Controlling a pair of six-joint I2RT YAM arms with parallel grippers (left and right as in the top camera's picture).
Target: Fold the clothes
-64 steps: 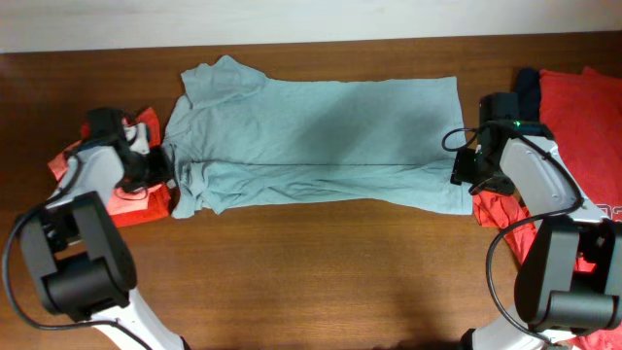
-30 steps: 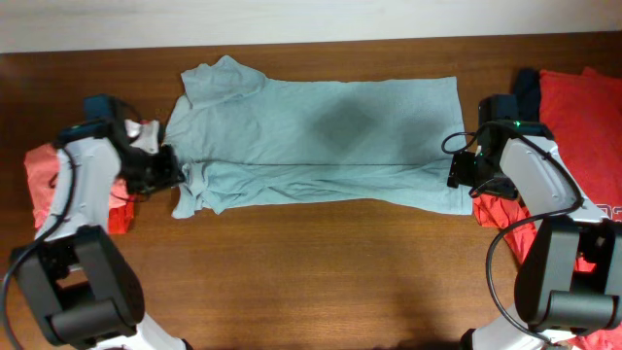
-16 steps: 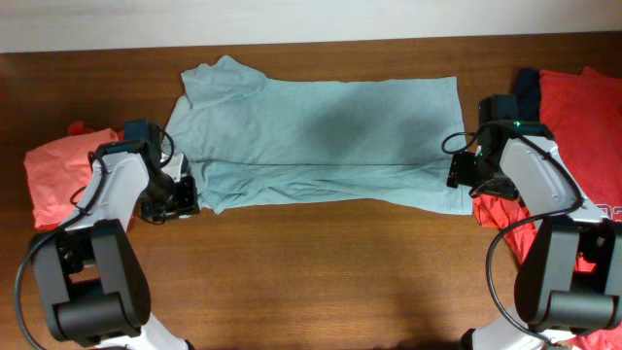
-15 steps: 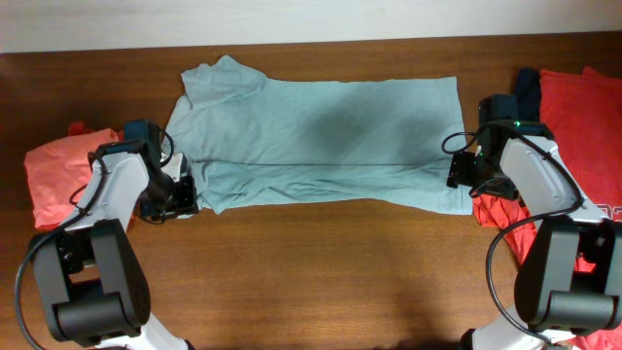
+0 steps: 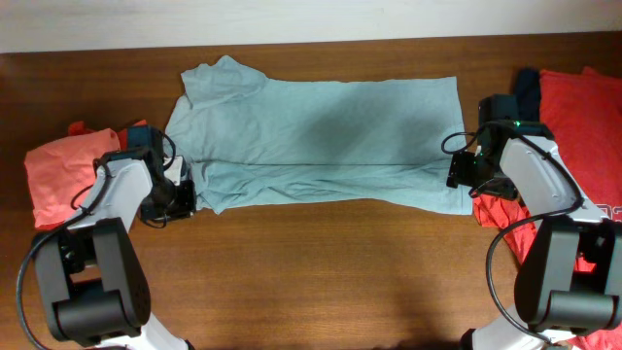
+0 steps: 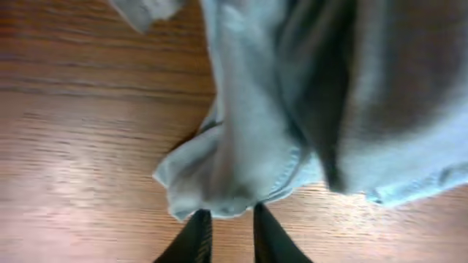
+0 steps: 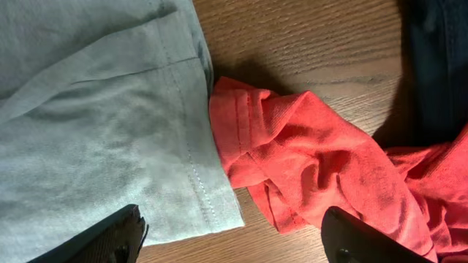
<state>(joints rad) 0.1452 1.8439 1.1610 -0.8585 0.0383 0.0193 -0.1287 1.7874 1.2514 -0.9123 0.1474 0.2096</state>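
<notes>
A pale grey-blue T-shirt (image 5: 321, 136) lies spread across the table's middle, its front strip folded over along a crease. My left gripper (image 5: 181, 199) is at its lower left corner. In the left wrist view the left gripper (image 6: 227, 215) has its jaws nearly together, closing on a bunched sleeve edge of the T-shirt (image 6: 248, 146) at their tips. My right gripper (image 5: 459, 175) hovers over the T-shirt's lower right hem corner (image 7: 95, 109). The right gripper (image 7: 230, 226) stands wide open and holds nothing.
A coral shirt (image 5: 63, 175) lies crumpled at the left edge, beside my left arm. At the right, a red shirt (image 5: 583, 117) and a navy one (image 5: 528, 89) are piled up. Red cloth (image 7: 314, 153) touches the grey hem.
My left arm swung from the coral pile to the T-shirt's lower left corner. The right arm has not moved.
</notes>
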